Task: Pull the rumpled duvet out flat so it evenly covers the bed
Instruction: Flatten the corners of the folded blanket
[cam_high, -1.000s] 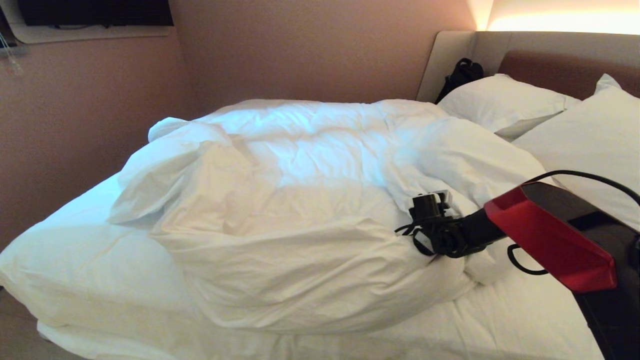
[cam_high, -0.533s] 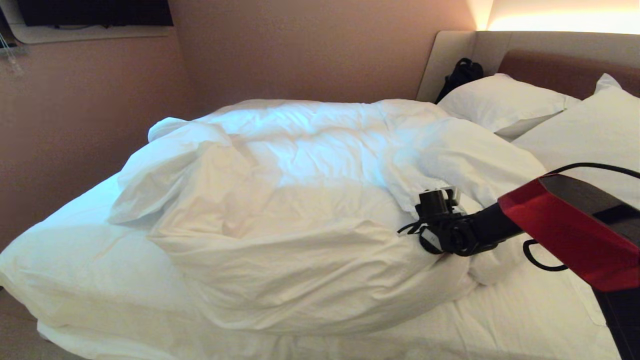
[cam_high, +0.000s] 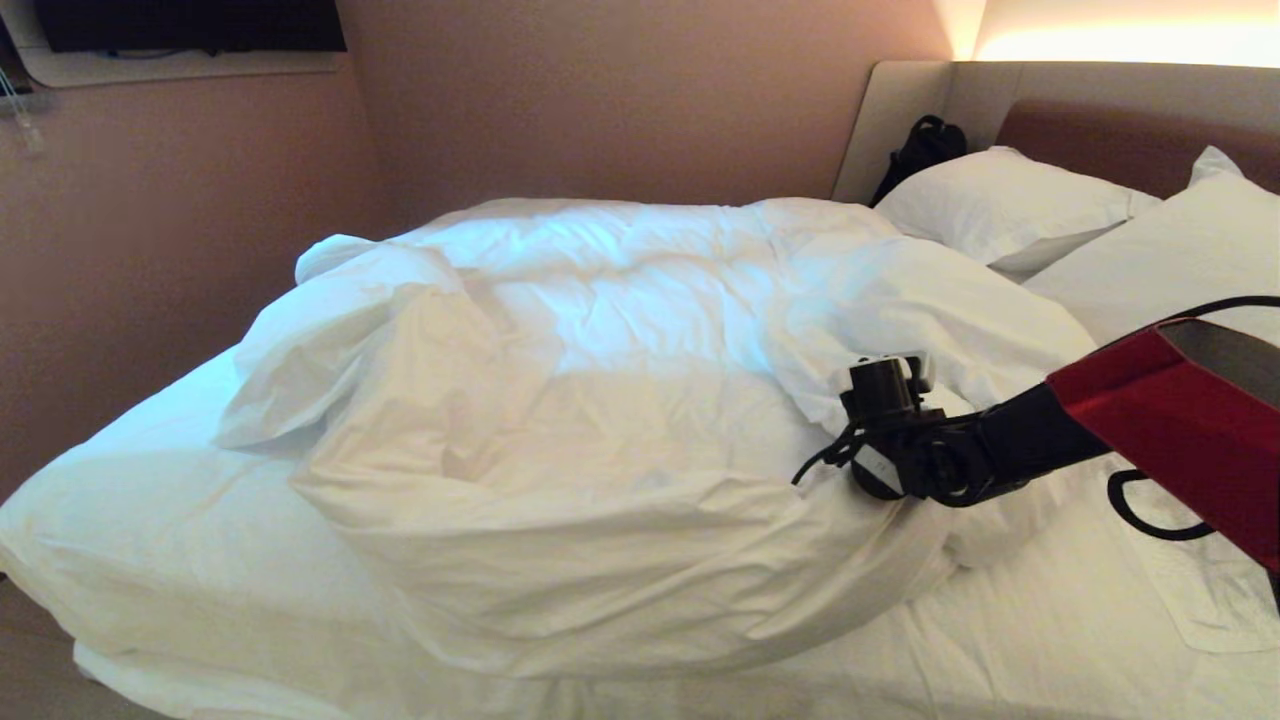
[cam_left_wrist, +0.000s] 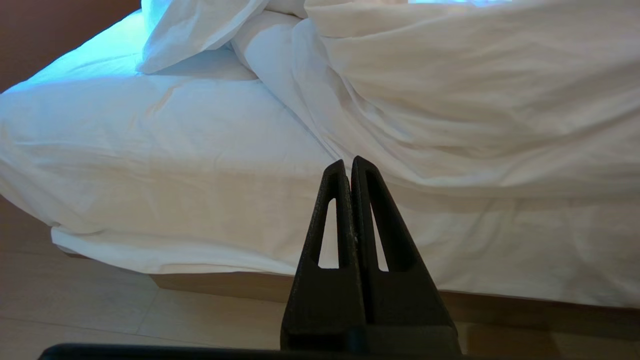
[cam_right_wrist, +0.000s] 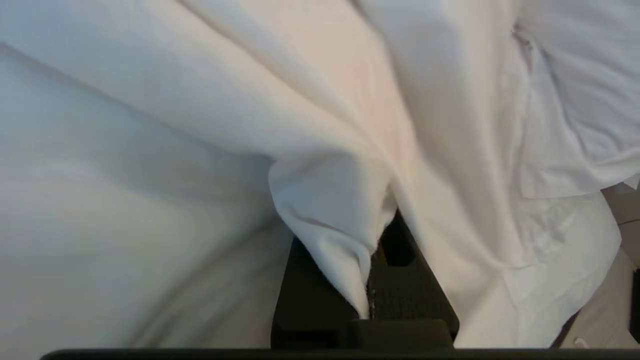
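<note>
White duvet (cam_right_wrist: 330, 210) fold, seemingly pinched in right end effector (cam_right_wrist: 370, 300)

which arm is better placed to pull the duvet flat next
Right. The right gripper is already shut on a fold of the duvet on the bed; the left gripper is shut on nothing, off the mattress edge.

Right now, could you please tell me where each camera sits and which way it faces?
Head view: high on the robot, looking down across the bed at the rumpled duvet; the right arm reaches in.
Left wrist view: low beside the bed, facing its edge; the shut left claw shows.
Right wrist view: pressed close to the duvet, the right claw shut on a fold.
All three show the duvet.
</note>
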